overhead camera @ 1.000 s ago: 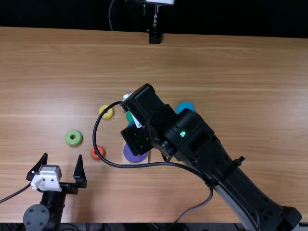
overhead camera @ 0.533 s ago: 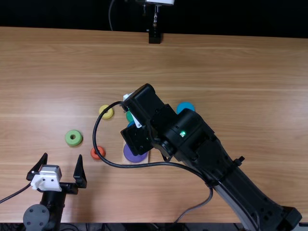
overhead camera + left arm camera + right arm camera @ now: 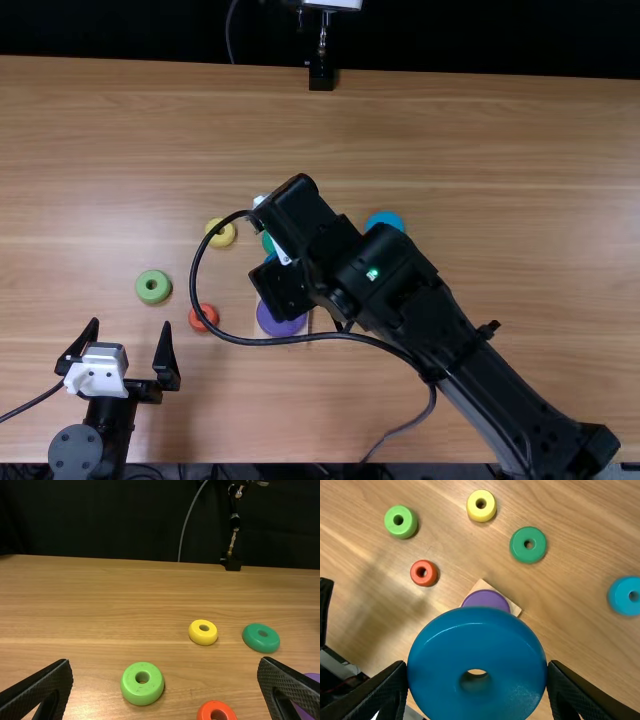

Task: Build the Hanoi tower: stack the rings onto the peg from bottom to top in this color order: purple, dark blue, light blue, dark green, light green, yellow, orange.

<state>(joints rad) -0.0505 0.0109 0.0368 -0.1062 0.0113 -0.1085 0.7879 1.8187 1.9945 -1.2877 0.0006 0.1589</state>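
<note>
"What is the right gripper (image 3: 284,290) doing?"

"It's gripping the dark blue ring (image 3: 477,647), its jaws standing just the ring's width apart and touching both sides."

"And the left gripper (image 3: 130,323)?"

"Standing wide open, holding nothing."

"The purple ring (image 3: 485,599)?"

"It's lying on the wooden base (image 3: 516,609). The light blue ring (image 3: 626,596), dark green ring (image 3: 519,550), light green ring (image 3: 407,527), yellow ring (image 3: 481,515) and orange ring (image 3: 419,579) are lying apart on the table (image 3: 500,200)."
</note>
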